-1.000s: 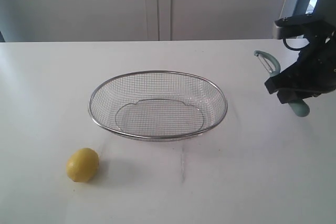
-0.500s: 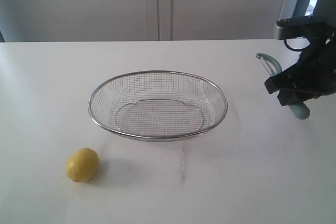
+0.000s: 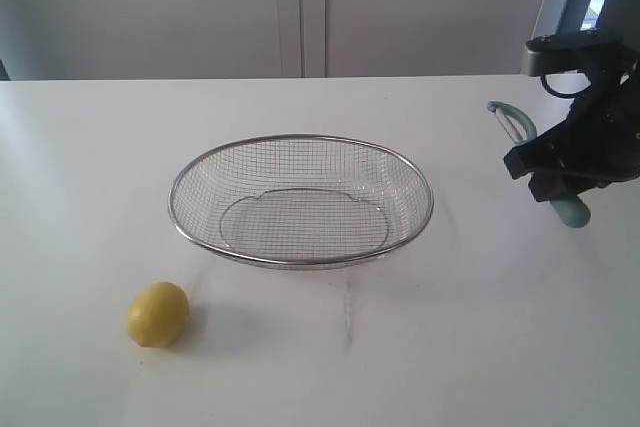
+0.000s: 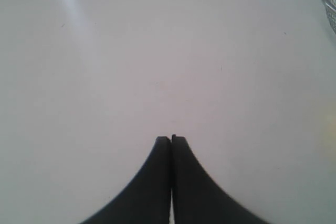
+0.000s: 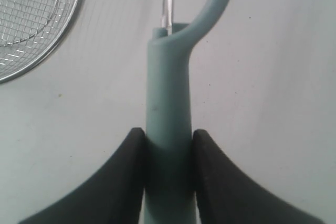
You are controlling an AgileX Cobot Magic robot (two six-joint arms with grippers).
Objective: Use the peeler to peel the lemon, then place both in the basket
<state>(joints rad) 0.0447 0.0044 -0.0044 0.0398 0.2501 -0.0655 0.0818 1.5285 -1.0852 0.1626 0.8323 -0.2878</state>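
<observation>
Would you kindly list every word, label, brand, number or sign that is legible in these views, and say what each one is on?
None: no legible text appears in any view.
The lemon: plain yellow skin, with no sticker or label on the side in view.
The peeler: plain teal handle, no brand mark showing.
The basket: bare wire mesh and rim, no marking.

The small oval yellow lemon [image 3: 157, 314] lies on the tabletop [image 3: 450, 347] at the front left, well apart from the wide, shallow wire-mesh basket [image 3: 300, 138], which sits upright in the middle. The peeler [image 3: 571, 210], pale teal-green with a curved head, is raised to the basket's right, its handle clamped in the right gripper [image 5: 168, 134].
</observation>
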